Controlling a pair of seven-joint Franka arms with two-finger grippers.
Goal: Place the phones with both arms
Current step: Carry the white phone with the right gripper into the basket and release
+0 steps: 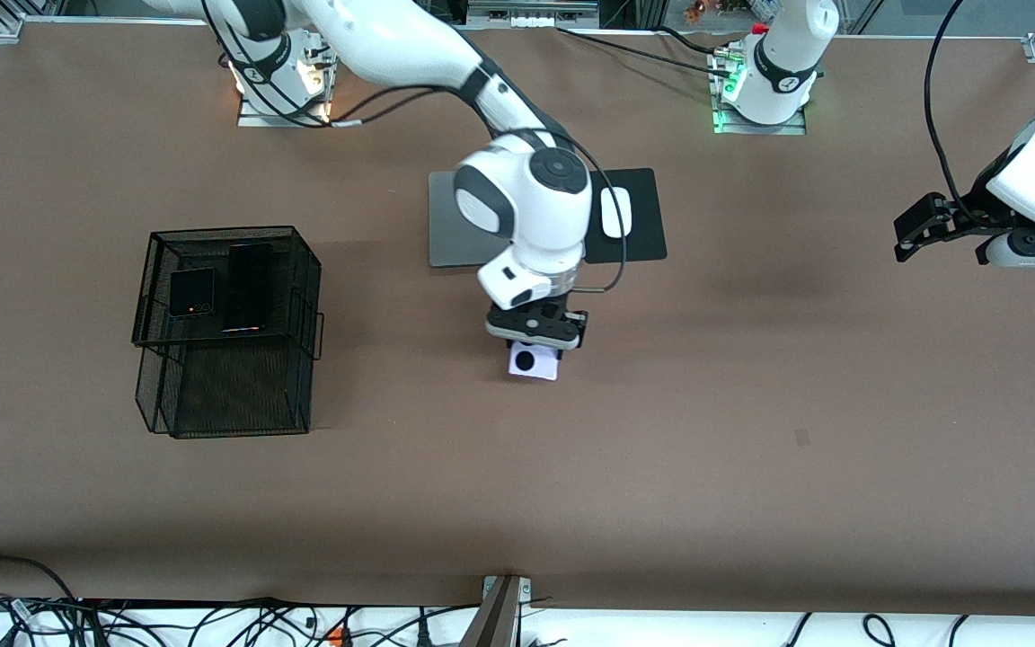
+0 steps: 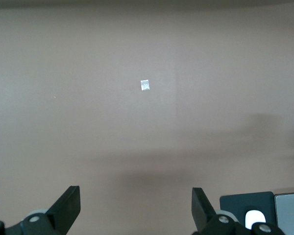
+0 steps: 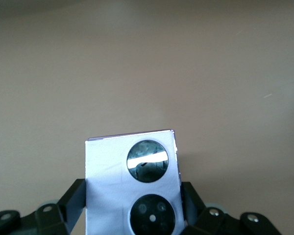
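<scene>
The lilac-white flip phone (image 1: 534, 361) with two black circles is at the middle of the table, nearer to the front camera than the laptop. My right gripper (image 1: 536, 339) is over it, its fingers pressed on the phone's two sides. In the right wrist view the phone (image 3: 112, 171) fills the gap of the right gripper (image 3: 132, 198). The small black flip phone (image 1: 190, 292) and the long black slab phone (image 1: 249, 288) lie on the upper tier of the wire basket (image 1: 151, 270). My left gripper (image 1: 915, 232) waits open and empty at the left arm's end of the table, as the left wrist view (image 2: 135, 205) shows.
The black two-tier wire basket stands toward the right arm's end. A grey laptop (image 1: 447, 225) and a white mouse (image 1: 615, 212) on a black pad (image 1: 645, 225) lie under the right arm's wrist. The left wrist view shows the pad (image 2: 237, 203) and the mouse (image 2: 254, 218).
</scene>
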